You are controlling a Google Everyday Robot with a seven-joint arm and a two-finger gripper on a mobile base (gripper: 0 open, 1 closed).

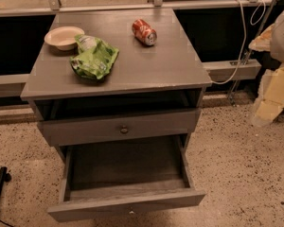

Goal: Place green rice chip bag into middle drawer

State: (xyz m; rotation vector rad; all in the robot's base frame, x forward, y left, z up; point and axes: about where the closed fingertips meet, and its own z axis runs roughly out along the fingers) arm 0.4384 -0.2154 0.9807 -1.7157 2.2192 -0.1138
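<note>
The green rice chip bag [94, 58] lies on the grey cabinet top [151, 65], left of centre, its whitish end toward the cream bowl. The middle drawer [128, 206] is pulled far out below, showing a dark bare floor, tall side boards and a plain front board. My gripper [269, 109] shows as a pale cream shape at the right edge, beside the cabinet, higher than its top and well away from the bag and the drawer.
A cream bowl [63, 36] sits at the back left of the top, touching the bag. A red soda can [144, 32] lies on its side at the back centre. A drawer front with a round knob [124, 129] sits above the open drawer. A white cable [241, 41] hangs at right.
</note>
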